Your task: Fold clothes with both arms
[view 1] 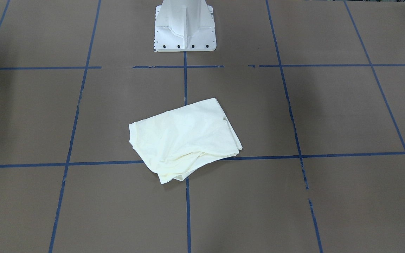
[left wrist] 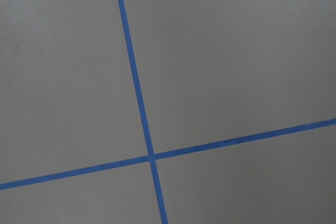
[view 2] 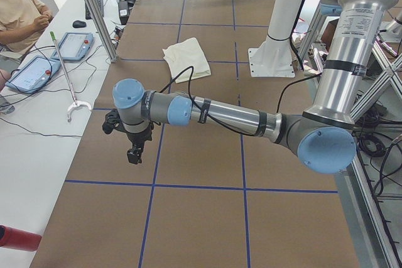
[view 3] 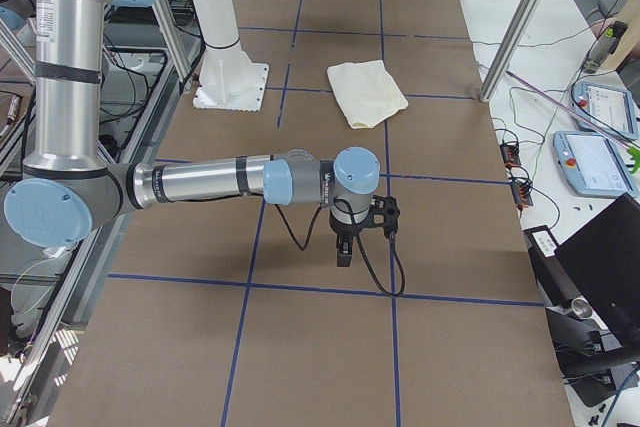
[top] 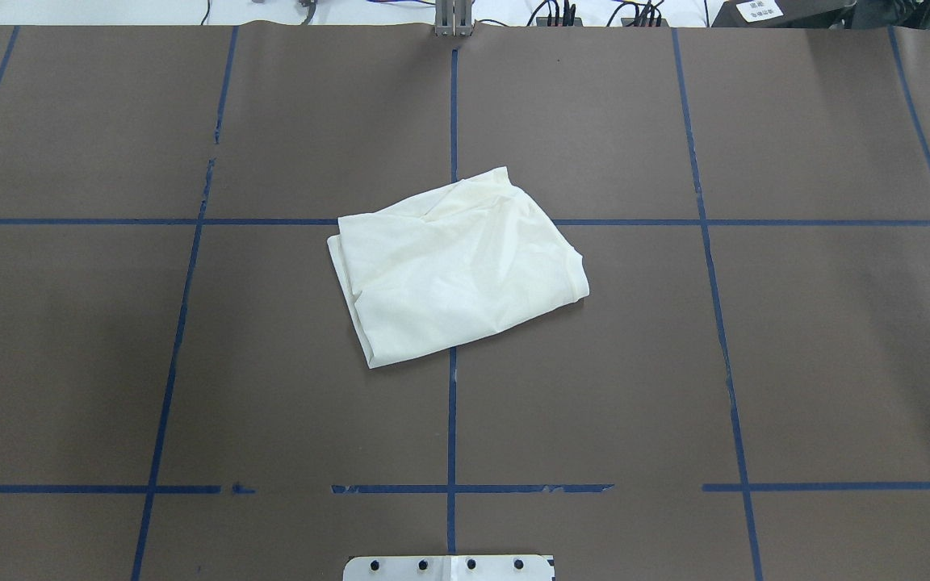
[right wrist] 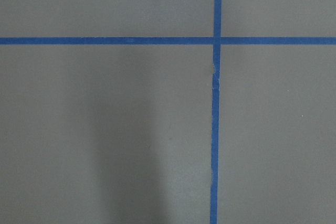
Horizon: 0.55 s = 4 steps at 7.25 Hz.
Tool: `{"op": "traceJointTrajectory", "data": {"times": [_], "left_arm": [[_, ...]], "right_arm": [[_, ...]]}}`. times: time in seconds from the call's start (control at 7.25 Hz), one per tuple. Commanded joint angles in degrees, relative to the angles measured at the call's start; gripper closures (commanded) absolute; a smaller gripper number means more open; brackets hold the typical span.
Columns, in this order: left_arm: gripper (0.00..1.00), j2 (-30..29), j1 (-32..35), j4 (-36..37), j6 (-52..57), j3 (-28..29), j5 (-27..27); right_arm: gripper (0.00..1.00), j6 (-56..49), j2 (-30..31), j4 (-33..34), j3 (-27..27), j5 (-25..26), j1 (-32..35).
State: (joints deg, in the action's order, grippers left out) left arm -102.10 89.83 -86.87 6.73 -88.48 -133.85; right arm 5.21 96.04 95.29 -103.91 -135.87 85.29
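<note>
The cream shirt (view 1: 185,138) lies as a folded bundle at the middle of the brown table, plain side up, its print hidden. It also shows in the overhead view (top: 457,266) and in both side views (view 2: 187,58) (view 3: 367,92). The left gripper (view 2: 134,154) hangs pointing down over bare table, well away from the shirt at the table's left end. At the opposite end the right gripper (view 3: 343,255) hangs the same way, also far from the shirt. I cannot tell whether either is open or shut. Both wrist views show only table and blue tape.
The white pedestal base (view 1: 185,31) stands behind the shirt. Blue tape lines (top: 452,403) grid the table. A seated person (view 2: 19,10) and teach pendants (view 2: 75,45) are at a side desk along the table's front edge.
</note>
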Motion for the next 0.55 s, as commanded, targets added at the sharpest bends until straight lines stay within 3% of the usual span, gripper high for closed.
{"op": "traceJointTrajectory", "data": {"times": [0.0, 0.14, 0.41], "left_arm": [[0.00, 3.7, 3.4, -4.0, 2.1, 2.1, -0.7], [0.00, 10.4, 3.3, -6.4, 1.1, -4.4, -1.1], [0.00, 12.6, 3.4, -5.8, -2.2, -7.9, -2.5]], "right_arm": [[0.00, 0.1, -0.6, 0.4, 0.3, -0.3, -0.7], [0.00, 0.2, -0.9, 0.4, 0.2, 0.0, -0.7], [0.00, 0.4, -1.7, 0.2, 0.7, 0.4, -0.7]]}}
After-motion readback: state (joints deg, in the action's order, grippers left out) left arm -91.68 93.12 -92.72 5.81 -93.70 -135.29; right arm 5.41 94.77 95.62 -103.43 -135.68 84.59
